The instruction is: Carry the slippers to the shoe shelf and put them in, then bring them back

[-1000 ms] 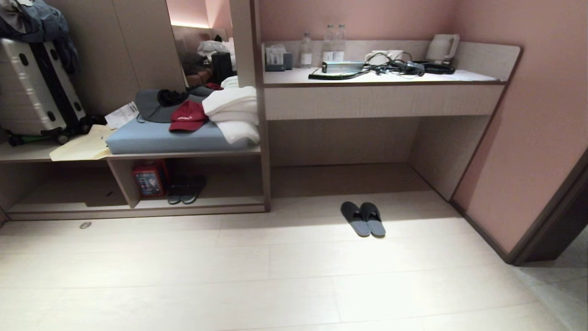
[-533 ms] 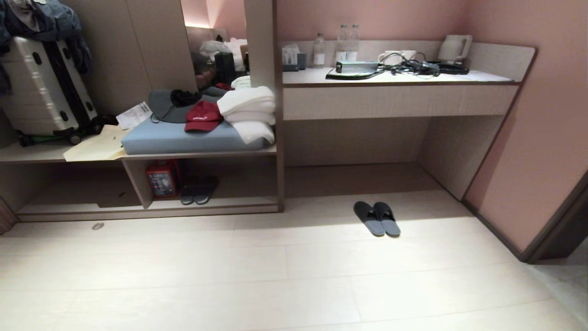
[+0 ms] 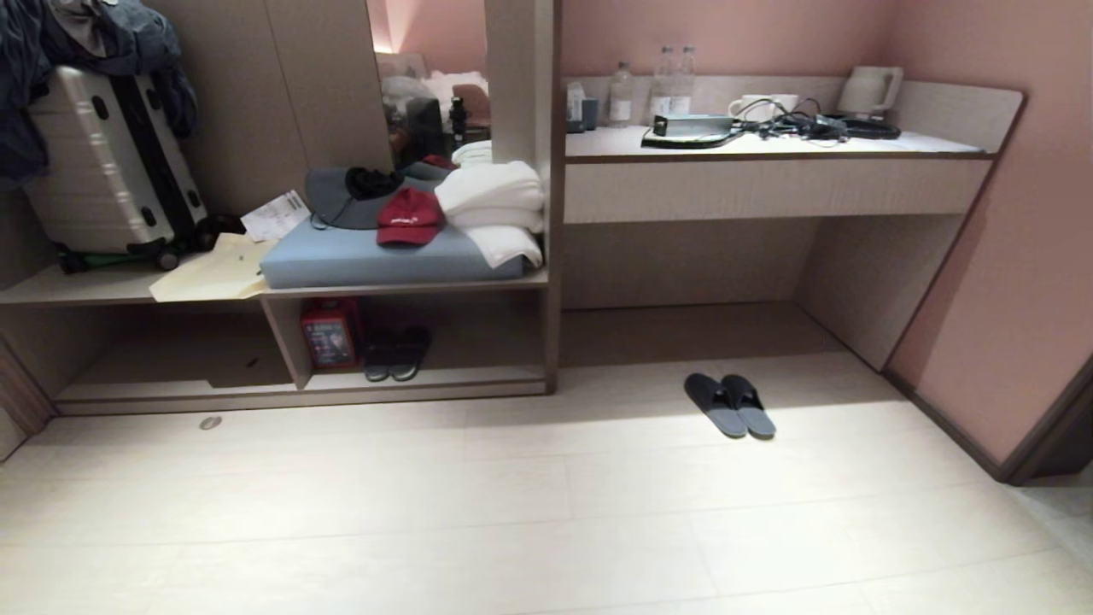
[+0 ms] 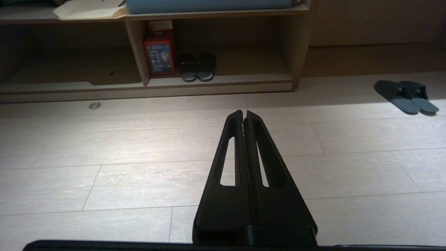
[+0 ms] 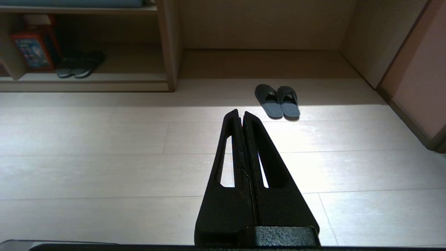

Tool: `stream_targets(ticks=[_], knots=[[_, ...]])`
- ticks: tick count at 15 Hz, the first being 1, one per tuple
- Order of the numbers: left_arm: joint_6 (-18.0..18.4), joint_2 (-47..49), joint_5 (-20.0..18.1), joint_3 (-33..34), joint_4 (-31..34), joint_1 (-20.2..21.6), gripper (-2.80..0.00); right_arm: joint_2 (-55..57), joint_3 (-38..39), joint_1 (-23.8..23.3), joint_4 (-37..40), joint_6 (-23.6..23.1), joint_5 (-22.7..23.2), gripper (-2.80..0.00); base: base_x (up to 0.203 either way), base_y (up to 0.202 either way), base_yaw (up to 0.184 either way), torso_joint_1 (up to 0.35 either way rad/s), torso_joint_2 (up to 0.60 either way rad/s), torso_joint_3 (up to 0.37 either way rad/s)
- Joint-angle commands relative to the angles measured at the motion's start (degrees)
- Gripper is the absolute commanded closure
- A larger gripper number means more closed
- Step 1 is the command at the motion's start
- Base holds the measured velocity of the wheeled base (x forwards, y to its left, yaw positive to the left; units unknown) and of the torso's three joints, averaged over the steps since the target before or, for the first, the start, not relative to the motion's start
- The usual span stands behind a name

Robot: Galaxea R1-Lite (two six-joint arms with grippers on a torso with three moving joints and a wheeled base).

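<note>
Head view: the slippers (image 3: 730,405) sit side by side on the floor (image 3: 512,512), out in front of the open space under the bench (image 3: 768,145), well to the right of the shoe shelf (image 3: 299,389). Neither arm shows here, so I'd say the step in hand is just getting close. Best bet is to line up square with the pair, toes facing away, and stop near enough to reach down without stretching. There's a darker pair (image 3: 397,354) already in the shelf beside a red box (image 3: 329,333), so aim for the free space next to them later.

Left wrist view: left gripper (image 4: 244,113) hangs over bare floor, fingers pressed together, holding nothing. Slippers are off to the side, well apart.

Right wrist view: right gripper (image 5: 241,113) likewise has its fingers closed and empty. The slippers (image 5: 277,100) look fairly near ahead, though the angle probably flatters that.
</note>
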Motion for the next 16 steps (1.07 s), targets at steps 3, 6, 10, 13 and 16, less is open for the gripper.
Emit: stream_targets(ticks=[3, 6, 10, 13, 16], knots=[[0.00, 0.05, 0.01, 0.00, -0.01, 0.00, 0.00, 0.07, 0.00, 0.04, 0.02, 0.00, -0.02, 0.00, 0.000, 0.195, -0.005, 0.003, 0.00, 0.002], [-0.02, 0.05, 0.01, 0.00, -0.01, 0.07, 0.00, 0.07, 0.00, -0.04, -0.02, 0.00, -0.02, 0.00, 0.000, 0.091, -0.001, 0.002, 0.00, 0.001], [-0.02, 0.05, 0.01, 0.00, -0.01, 0.05, 0.00, 0.07, 0.00, 0.03, 0.02, -0.01, -0.02, 0.00, -0.050, 0.002, 0.001, 0.004, 0.00, 0.000], [-0.02, 0.05, 0.01, 0.00, -0.01, 0.09, 0.00, 0.07, 0.00, 0.04, 0.02, 0.00, -0.02, 0.00, -0.191, 0.001, 0.000, 0.003, 0.00, 0.002], [-0.02, 0.05, 0.01, 0.00, -0.01, 0.00, 0.00, 0.07, 0.00, 0.04, 0.02, 0.00, -0.02, 0.00, -0.193, 0.000, 0.001, 0.000, 0.00, 0.003]])
